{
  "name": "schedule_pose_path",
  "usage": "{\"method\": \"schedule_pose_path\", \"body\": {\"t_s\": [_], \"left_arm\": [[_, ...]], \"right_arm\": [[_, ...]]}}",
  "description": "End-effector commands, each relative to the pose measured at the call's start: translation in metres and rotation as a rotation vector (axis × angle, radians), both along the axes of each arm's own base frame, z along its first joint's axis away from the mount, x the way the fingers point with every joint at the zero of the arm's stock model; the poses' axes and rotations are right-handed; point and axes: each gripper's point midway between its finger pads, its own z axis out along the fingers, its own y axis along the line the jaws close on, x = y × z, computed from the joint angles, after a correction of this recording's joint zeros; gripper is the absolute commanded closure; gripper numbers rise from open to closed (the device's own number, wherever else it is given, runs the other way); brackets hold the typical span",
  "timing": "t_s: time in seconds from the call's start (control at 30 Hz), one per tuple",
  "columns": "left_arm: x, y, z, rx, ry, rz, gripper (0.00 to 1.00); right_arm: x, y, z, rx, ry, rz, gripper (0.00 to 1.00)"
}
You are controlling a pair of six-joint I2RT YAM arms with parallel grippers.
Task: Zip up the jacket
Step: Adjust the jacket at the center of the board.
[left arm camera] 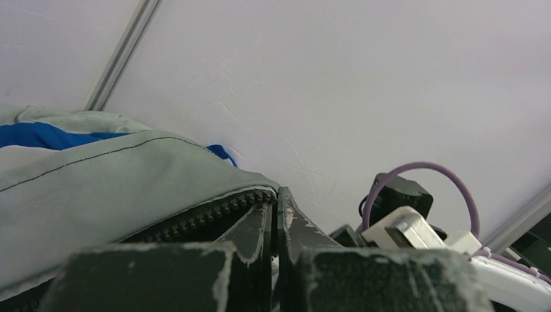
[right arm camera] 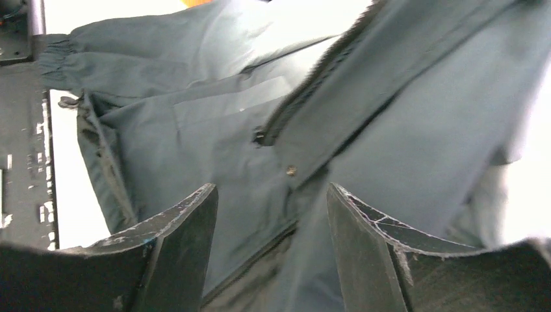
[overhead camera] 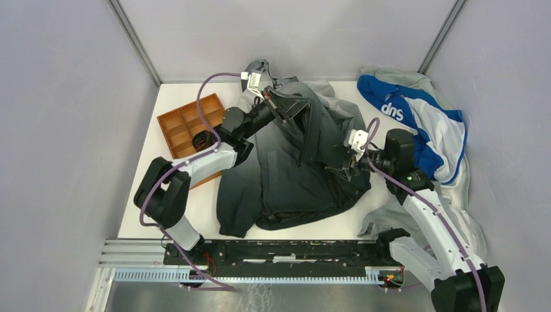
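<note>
The jacket (overhead camera: 292,175) lies crumpled across the middle of the bench (overhead camera: 208,201), running from the far edge toward the near edge. Its smooth woven shell fades from pale grey at the far end to near black at the hem. Note the coarse dark zipper (right arm camera: 312,84) running diagonally in the right wrist view, with a small round snap stud (right arm camera: 290,171) on the flap beside it.

The left claw (overhead camera: 289,107) is at the far, pale end of the jacket. Its fingers are pressed together on the zipper edge (left arm camera: 208,218) and hold that edge raised off the bench. The right claw (right arm camera: 269,192) stands spread wide at the jacket's right side, with dark fabric lying between its scuffed black fingers (right arm camera: 188,221).

A compartmented wooden tray (overhead camera: 185,127) sits at the left edge, just beside the jacket's sleeve. A blue-and-white garment (overhead camera: 416,120) fills the far right corner. Bare white bench shows near the near left corner.
</note>
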Motion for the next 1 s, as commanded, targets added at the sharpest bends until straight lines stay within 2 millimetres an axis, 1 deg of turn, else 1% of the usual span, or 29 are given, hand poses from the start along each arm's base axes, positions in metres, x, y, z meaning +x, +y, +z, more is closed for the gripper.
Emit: {"method": "schedule_pose_path", "body": {"t_s": [0.0, 0.1, 0.17, 0.3, 0.4, 0.67, 0.83, 0.97], "left_arm": [[-0.032, 0.012, 0.041, -0.037, -0.099, -0.014, 0.98], [-0.039, 0.014, 0.042, -0.028, -0.079, -0.016, 0.98], [-0.044, 0.014, 0.041, -0.018, -0.066, -0.020, 0.98], [-0.053, 0.016, 0.039, 0.007, -0.038, -0.026, 0.98], [-0.058, 0.017, 0.038, 0.020, -0.021, -0.027, 0.98], [-0.069, 0.025, 0.034, 0.021, 0.014, -0.007, 0.98], [-0.076, 0.030, 0.027, 0.022, 0.035, 0.009, 0.98], [-0.081, 0.033, 0.023, 0.019, 0.048, 0.020, 0.98]], "right_arm": [[0.016, -0.010, 0.042, 0.012, -0.128, -0.043, 0.29], [0.024, -0.014, 0.058, 0.074, -0.126, -0.105, 0.24], [0.026, -0.018, 0.064, 0.110, -0.123, -0.140, 0.19], [0.025, -0.021, 0.068, 0.151, -0.106, -0.161, 0.16], [0.022, -0.023, 0.066, 0.152, -0.101, -0.166, 0.15], [0.017, -0.027, 0.050, 0.111, -0.094, -0.160, 0.13], [0.010, -0.023, 0.043, 0.120, -0.066, -0.127, 0.12], [-0.001, -0.018, 0.038, 0.135, -0.043, -0.066, 0.12]]}}
